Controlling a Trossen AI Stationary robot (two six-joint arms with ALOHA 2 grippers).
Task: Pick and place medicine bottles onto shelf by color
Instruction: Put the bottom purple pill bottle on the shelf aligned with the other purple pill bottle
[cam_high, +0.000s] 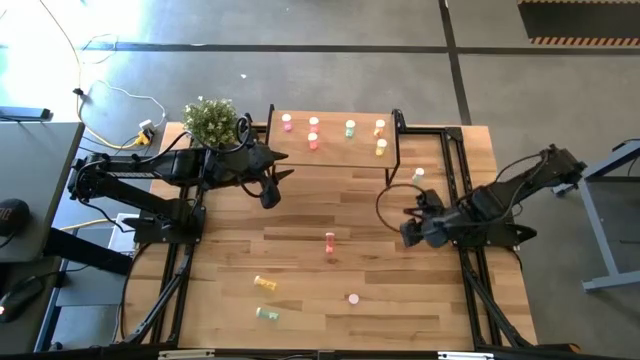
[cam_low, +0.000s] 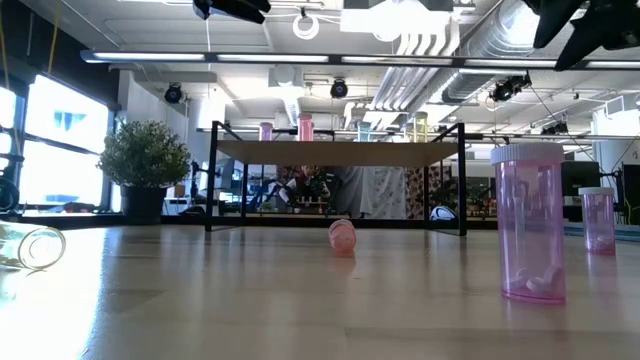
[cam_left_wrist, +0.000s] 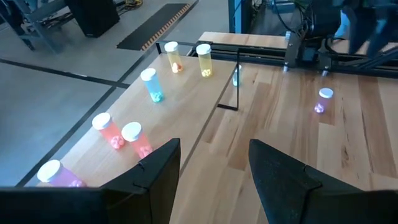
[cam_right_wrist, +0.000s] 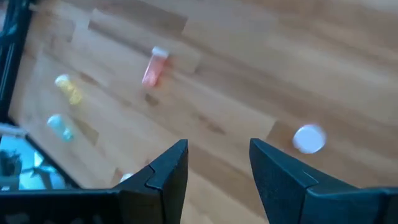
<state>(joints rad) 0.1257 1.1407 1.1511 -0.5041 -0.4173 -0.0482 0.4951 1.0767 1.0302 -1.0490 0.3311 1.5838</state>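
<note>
The shelf (cam_high: 335, 140) stands at the table's far side with several medicine bottles upright on it: pink (cam_high: 287, 122), red (cam_high: 313, 142), green (cam_high: 350, 128) and yellow (cam_high: 381, 147). On the table lie a red-orange bottle (cam_high: 330, 243), a yellow one (cam_high: 265, 284) and a green one (cam_high: 267, 314). A pink one (cam_high: 353, 298) stands upright. My left gripper (cam_left_wrist: 214, 174) hovers open just in front of the shelf's left end (cam_high: 272, 185). My right gripper (cam_right_wrist: 217, 168) hangs open above the table's right half (cam_high: 410, 232), pointing down, with nothing between its fingers.
A potted plant (cam_high: 211, 120) stands at the shelf's far left corner. One more bottle (cam_high: 418, 175) stands on the table right of the shelf. Black frame rails (cam_high: 455, 160) run along the table's right side. Bare wood lies between the shelf and the loose bottles.
</note>
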